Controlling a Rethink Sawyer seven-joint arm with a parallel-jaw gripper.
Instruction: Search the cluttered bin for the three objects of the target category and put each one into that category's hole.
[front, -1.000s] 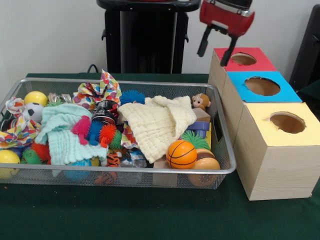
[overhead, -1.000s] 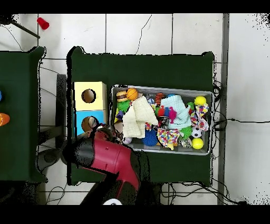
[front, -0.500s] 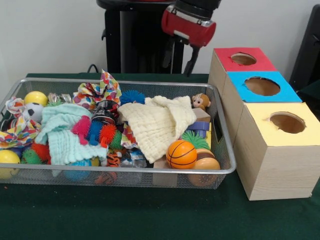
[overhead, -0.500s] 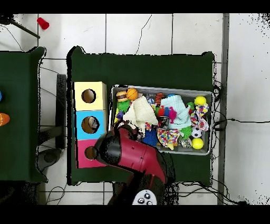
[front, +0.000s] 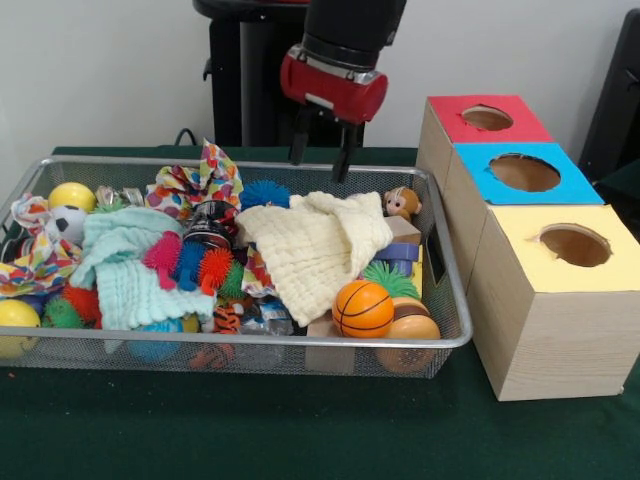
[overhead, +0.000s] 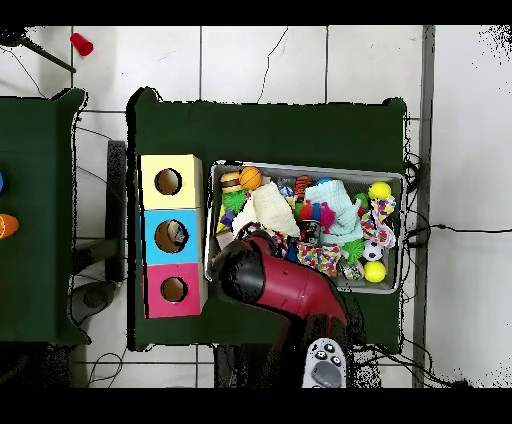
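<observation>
Having swung leftward from above the red-topped box (front: 487, 117) at upper right, the gripper (front: 320, 160) is now hovering, jaws apart and empty, over the wire bin (front: 452, 300)'s far rim. Another search is seemingly beginning; the target toys, category unclear, are lying somewhere among the clutter around the cream cloth (front: 312, 245).

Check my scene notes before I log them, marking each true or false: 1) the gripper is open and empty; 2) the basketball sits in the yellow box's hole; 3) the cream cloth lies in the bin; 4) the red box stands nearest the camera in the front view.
1) True: the gripper hangs open above the bin, holding nothing.
2) False: the basketball lies in the bin; the yellow box has an empty hole.
3) True: the cream cloth is draped over the toys.
4) False: the red box stands farthest; the yellow one is nearest.
</observation>
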